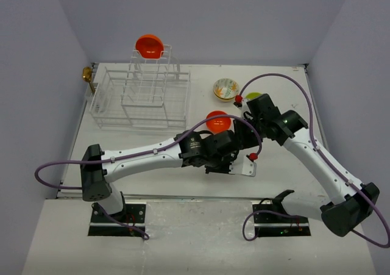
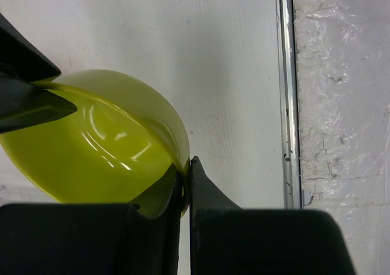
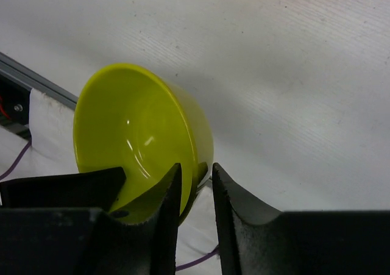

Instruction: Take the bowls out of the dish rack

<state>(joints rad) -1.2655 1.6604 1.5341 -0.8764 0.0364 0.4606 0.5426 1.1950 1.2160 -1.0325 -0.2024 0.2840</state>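
L gripper (image 2: 186, 170) is nearly closed, pinching the rim of a lime-green bowl (image 2: 91, 147), tilted over the surface (image 2: 231, 55) nr its front edge. R gripper (image 3: 196, 176) same deal w/ the same bowl; a 2nd lime-green bowl (image 3: 140, 135) is next to the floral bowl (image 1: 225, 89). One orange bowl (image 1: 149, 45) sits atop the dish rack (image 1: 140, 98), 2nd orange bowl (image 1: 218, 121) is on the surface btw the arms

Glossy lime-green bowl (image 2: 103, 147), second lime-green bowl (image 3: 140, 135) equally glossy, white wire dish rack (image 1: 141, 95), matt table (image 2: 231, 55)
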